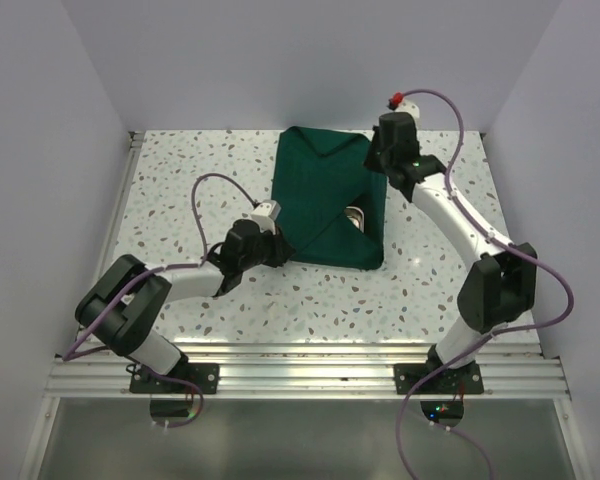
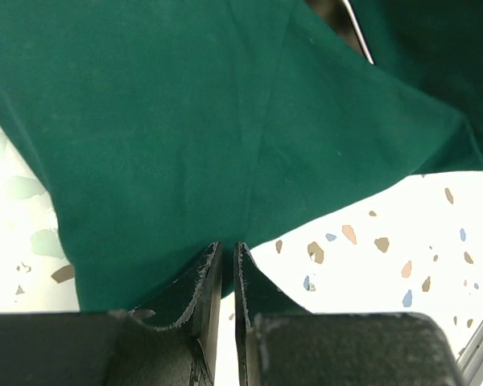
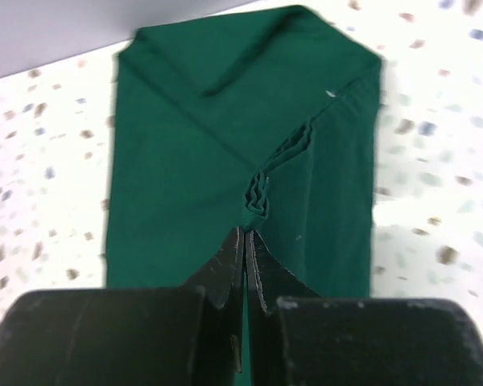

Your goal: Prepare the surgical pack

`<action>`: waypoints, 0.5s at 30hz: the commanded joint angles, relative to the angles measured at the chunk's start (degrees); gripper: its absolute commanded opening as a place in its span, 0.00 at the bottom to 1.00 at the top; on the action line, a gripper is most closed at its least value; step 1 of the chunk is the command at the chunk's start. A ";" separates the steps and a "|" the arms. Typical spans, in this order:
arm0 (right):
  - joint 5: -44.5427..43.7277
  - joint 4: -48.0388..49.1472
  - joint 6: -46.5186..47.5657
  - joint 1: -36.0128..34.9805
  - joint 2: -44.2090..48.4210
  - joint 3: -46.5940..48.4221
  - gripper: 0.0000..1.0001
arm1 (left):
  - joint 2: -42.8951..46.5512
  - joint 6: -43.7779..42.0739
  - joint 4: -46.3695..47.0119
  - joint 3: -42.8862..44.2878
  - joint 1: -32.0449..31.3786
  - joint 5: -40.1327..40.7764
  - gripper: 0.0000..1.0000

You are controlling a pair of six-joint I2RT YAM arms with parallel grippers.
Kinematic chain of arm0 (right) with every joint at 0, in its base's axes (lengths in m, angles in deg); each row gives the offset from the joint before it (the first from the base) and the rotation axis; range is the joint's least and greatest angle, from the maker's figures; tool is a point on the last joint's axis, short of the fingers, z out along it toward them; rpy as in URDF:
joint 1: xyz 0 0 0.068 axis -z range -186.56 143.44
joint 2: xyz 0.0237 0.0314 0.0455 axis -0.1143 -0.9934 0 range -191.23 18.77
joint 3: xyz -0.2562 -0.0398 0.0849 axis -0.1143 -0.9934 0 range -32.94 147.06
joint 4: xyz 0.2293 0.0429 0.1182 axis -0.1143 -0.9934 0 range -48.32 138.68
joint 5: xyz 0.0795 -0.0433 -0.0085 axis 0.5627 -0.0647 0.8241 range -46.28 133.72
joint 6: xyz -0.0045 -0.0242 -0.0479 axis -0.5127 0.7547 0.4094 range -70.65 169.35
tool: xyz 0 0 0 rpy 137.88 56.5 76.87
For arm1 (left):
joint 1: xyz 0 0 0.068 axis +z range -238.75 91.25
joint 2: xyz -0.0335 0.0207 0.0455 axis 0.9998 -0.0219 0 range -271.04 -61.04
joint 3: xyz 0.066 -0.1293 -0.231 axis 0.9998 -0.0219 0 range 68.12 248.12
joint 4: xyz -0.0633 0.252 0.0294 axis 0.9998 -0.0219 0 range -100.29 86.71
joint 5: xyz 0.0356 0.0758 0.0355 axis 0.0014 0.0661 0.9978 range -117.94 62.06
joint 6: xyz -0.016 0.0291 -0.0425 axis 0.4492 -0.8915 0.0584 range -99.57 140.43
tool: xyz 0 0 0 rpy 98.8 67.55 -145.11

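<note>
Where folds gape, steel tray inside surgical pack

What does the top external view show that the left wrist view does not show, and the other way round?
Only the top view shows the whole folded surgical pack and the right gripper at its far right corner. Only the left wrist view shows the left gripper close up, its fingers nearly together at the pack's near edge. Both show the green fabric, the speckled table and the steel tray peeking out of the fold.
</note>
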 commanded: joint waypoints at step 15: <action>6.28 4.25 -6.91 -19.07 -22.00 20.99 0.00 | -2.72 -3.33 -0.35 3.31 -1.75 3.50 0.14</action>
